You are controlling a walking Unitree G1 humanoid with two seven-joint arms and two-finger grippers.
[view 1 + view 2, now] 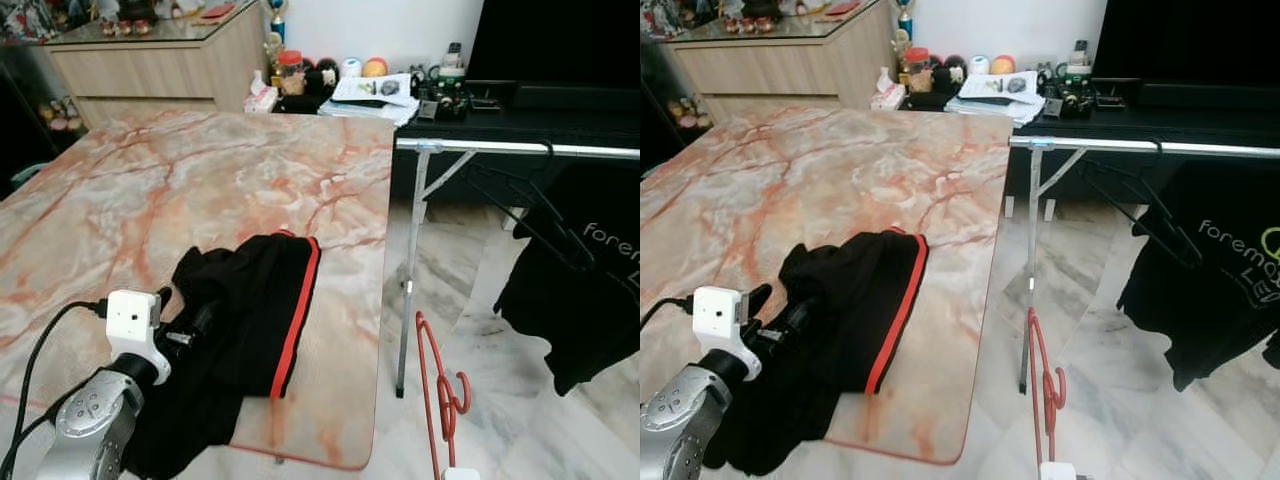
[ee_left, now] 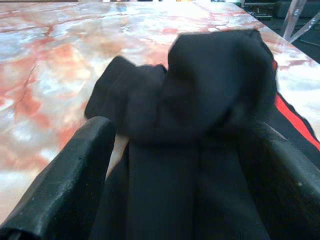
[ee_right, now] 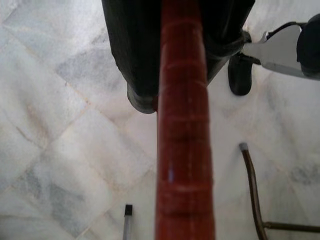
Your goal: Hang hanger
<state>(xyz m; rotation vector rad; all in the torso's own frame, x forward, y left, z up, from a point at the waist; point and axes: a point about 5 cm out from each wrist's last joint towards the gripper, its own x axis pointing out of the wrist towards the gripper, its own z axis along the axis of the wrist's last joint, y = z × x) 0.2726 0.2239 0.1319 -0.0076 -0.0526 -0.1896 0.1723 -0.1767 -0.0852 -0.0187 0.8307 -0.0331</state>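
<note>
A red hanger (image 1: 440, 388) stands upright low over the floor, just right of the table's near corner. My right gripper (image 3: 182, 75) is shut on its bar, one black finger pressed against each side. A silver clothes rail (image 1: 520, 148) runs across on the right, above the hanger. A black garment with red trim (image 1: 250, 320) lies bunched on the marble table (image 1: 200, 190). My left gripper (image 2: 177, 127) rests on that cloth, open, its fingers (image 2: 75, 170) spread wide with black fabric between them.
A bare black hanger (image 1: 530, 205) hangs from the rail at right, with a black printed T-shirt behind it. The rail's silver leg (image 1: 408, 290) stands close to the table edge. A dark console (image 1: 500, 110) with clutter lies beyond. The floor is marble tile (image 1: 480, 330).
</note>
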